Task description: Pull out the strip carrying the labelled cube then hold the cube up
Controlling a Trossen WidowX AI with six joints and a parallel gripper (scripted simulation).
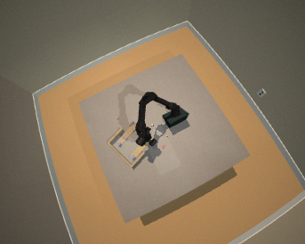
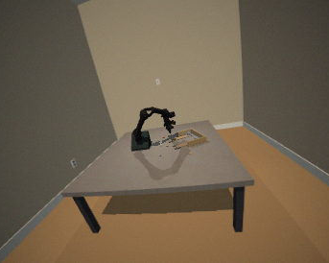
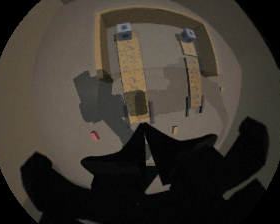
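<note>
My gripper point(image 3: 143, 125) point(image 2: 170, 131) is shut and empty, pointing down above the table; its tips appear just below the left strip's near end in the wrist view. The left strip point(image 3: 132, 65) looks unbroken, partly under shadow, with a grey-blue cube point(image 3: 124, 31) point(image 1: 132, 157) at its far end. The cube shows dark marks. The right strip point(image 3: 194, 75) has a gap across it near its far end; another marked cube point(image 3: 188, 35) point(image 1: 119, 144) sits beyond the gap. The marks are too small to read.
A three-sided wooden wall point(image 3: 100, 47) point(image 2: 197, 142) surrounds the strips' far ends, open towards the arm. Dark low rails point(image 3: 151, 112) stand beside the near ends. A red block point(image 3: 95, 135) point(image 1: 164, 146) and small yellow blocks point(image 3: 175, 130) lie outside the wall.
</note>
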